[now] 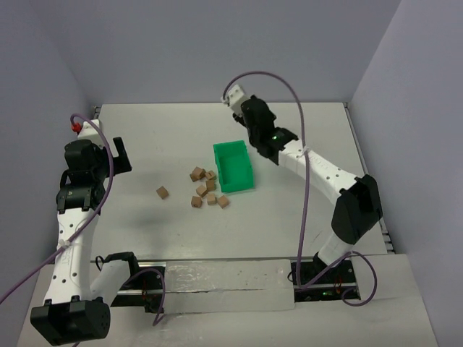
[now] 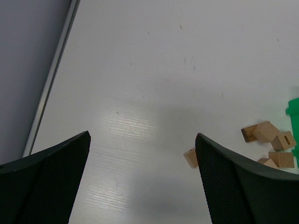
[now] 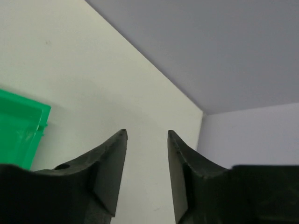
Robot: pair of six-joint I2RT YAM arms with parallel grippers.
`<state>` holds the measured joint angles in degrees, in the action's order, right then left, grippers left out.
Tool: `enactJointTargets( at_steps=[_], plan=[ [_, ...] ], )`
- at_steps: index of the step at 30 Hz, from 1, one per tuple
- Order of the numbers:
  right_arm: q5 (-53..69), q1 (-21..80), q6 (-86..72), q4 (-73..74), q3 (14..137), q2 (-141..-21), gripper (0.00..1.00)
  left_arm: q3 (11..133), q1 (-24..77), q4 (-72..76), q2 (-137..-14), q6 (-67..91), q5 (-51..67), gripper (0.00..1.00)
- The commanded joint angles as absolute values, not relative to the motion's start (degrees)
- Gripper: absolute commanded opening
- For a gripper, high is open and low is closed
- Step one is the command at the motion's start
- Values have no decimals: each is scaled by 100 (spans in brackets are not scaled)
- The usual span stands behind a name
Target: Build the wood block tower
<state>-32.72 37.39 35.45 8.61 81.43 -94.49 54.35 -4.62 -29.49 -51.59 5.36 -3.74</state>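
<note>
Several tan wood blocks (image 1: 206, 189) lie scattered on the white table just left of the green bin (image 1: 234, 166). One block (image 1: 162, 192) lies apart, further left. No tower stands anywhere in view. My left gripper (image 1: 121, 153) is open and empty, held above the table left of the blocks. In the left wrist view its jaws (image 2: 143, 135) are spread wide; the lone block (image 2: 191, 157) peeks out beside the right finger and more blocks (image 2: 273, 142) lie at the right edge. My right gripper (image 1: 253, 131) hangs above the bare table behind the bin, open and empty (image 3: 147, 131).
The green bin shows at the right edge of the left wrist view (image 2: 294, 108) and at the lower left of the right wrist view (image 3: 18, 126). Grey walls close the table at the back and both sides. A metal rail (image 1: 217, 278) runs along the near edge.
</note>
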Motion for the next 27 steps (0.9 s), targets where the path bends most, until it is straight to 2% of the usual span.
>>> enactJointTargets(
  at_steps=[1,5,15,27],
  plan=[
    [-1662,3029,1133,3256,8773,-9335,68,5440,-501,-2722,-5147,510,-235,99],
    [-960,2696,388,3755,8983,-9685,76,5471,-501,-2714,-5220,532,-180,99],
    [-20,2461,-380,3928,9215,-10510,83,5386,-501,-2680,-5265,500,-231,99],
    [464,2486,-432,3751,9100,-10968,84,5257,-501,-2533,-5439,492,-186,99]
  ],
)
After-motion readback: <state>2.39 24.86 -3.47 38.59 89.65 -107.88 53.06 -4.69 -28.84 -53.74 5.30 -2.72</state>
